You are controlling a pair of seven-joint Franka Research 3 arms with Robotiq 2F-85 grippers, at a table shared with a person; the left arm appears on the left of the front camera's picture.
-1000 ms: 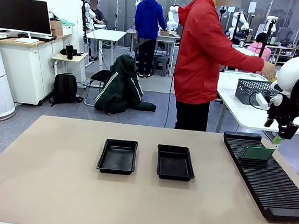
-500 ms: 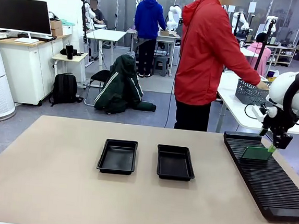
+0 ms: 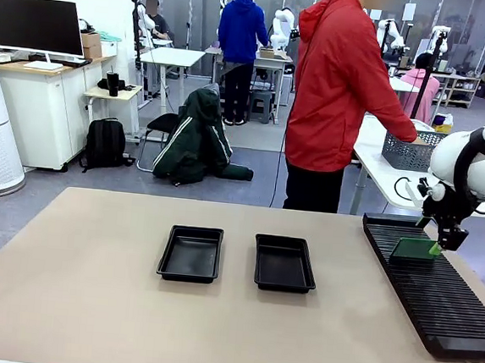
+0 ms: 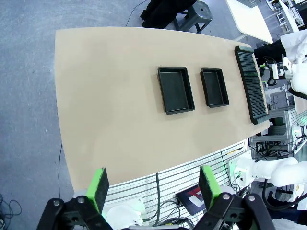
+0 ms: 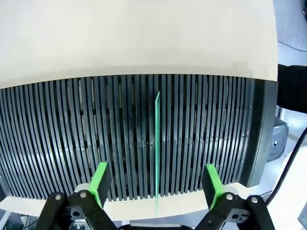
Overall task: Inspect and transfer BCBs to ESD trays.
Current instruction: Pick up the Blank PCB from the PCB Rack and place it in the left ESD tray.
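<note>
Since one second earlier, the right gripper (image 3: 436, 247) has been lowered from above the slotted rack (image 3: 444, 309) to the rack's far end, and the person in the red jacket (image 3: 336, 88) has turned towards the wire mesh basket (image 3: 408, 151) on the white table (image 3: 379, 172) beyond. One BCB (image 5: 157, 139) is seen standing on edge in a rack slot, between the right gripper's green pads (image 5: 101, 178). The pads are held wide and stand apart from the board on both sides. The left gripper (image 4: 154, 184) is held high above the tan table (image 4: 110, 120) with its fingers spread wide. The left-hand ESD tray (image 3: 191, 255) and the right-hand ESD tray (image 3: 284, 265) are set side by side at mid-table, floors bare, well apart from the rack.
</note>
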